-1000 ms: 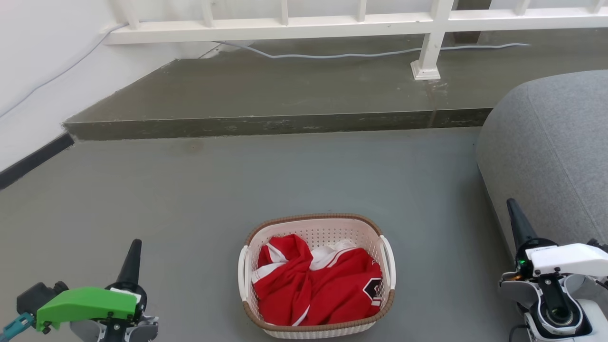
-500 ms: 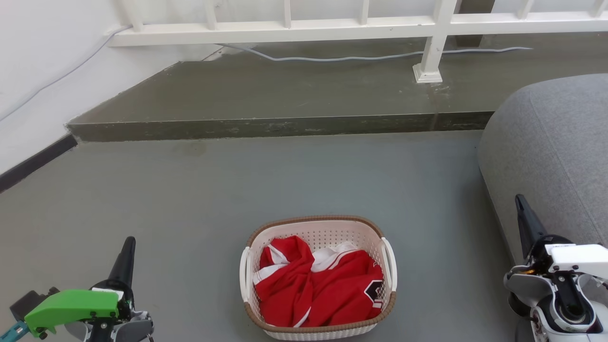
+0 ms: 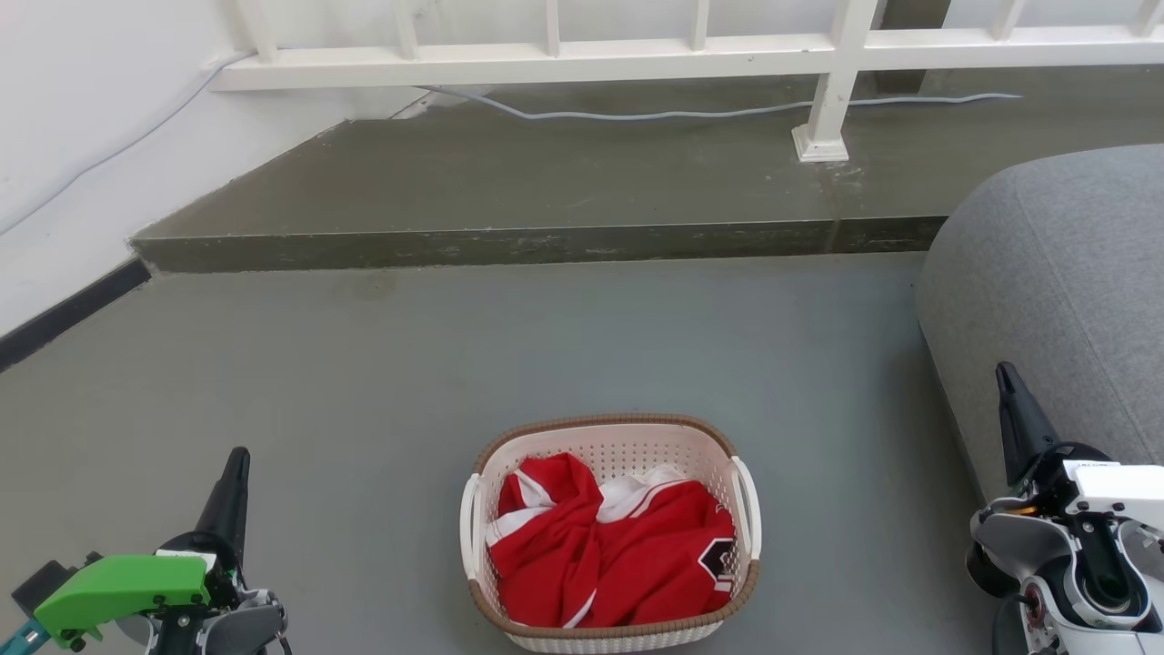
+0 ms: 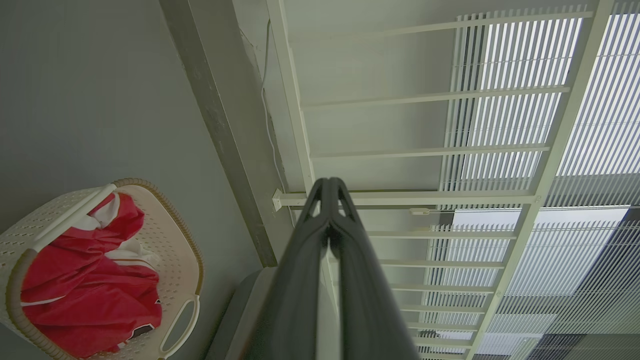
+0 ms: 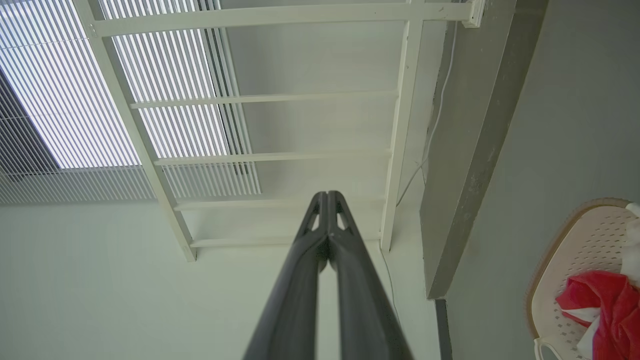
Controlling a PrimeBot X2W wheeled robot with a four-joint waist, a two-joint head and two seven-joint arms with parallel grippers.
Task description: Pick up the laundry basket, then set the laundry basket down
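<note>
Head view puts the small cream-white perforated plastic laundry basket with its brown woven-look rim upright on the grey floor, a crumpled red-and-white garment inside. Your left gripper and right gripper flank it, both well apart from its white handles, fingers pressed together on nothing. That fits either the approach before lifting or the retreat after setting down; you can't tell which. Against half a second ago, the camera has shifted slightly and both grippers sit a little farther out.
</note>
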